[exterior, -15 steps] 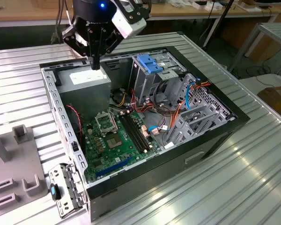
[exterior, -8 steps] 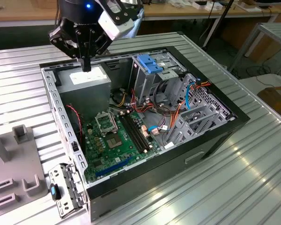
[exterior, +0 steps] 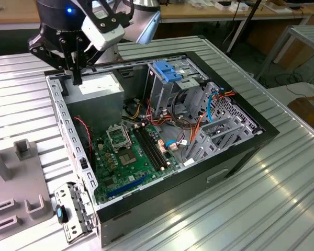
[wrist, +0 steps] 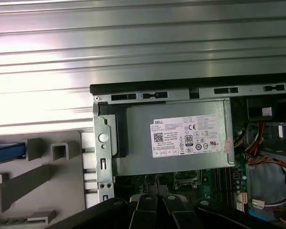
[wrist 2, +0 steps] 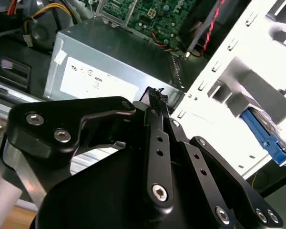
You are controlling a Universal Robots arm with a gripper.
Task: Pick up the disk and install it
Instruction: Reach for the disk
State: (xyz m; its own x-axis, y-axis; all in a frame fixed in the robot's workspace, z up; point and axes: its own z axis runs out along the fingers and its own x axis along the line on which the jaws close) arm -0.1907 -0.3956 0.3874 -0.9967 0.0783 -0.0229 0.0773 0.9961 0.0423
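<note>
— Where is the gripper (exterior: pixel 77 76)?

— Over the back corner of the open computer case (exterior: pixel 225 162), at the exterior view's left, just above the grey power supply (exterior: pixel 97 93). Its two fingers are pressed together with nothing between them (in both wrist views the black links meet at a single tip). I can't tell whether the tip touches the box.

— What sits in the case?

— The power supply with its white sticker fills one corner. The green motherboard (exterior: pixel 131 157) lies flat on the floor beside it. A tall metal drive cage (exterior: pixel 162 94) is topped by a light-blue handle (exterior: pixel 170 70), and red, orange and blue cables (exterior: pixel 196 128) run between cage and board.

— And the disk?

— Outside the case. In the first wrist view a blue side rail of the disk (wrist: pixel 7 150) shows at the edge of the grey fixture (wrist: pixel 47 181), just beyond the case wall. Its body is out of frame, so I can't tell how it lies.

— Apart from the gripper, then?

— Yes, with the case wall between them. Fixture and case both stand on the ribbed metal table (exterior: pixel 261 209).
</note>
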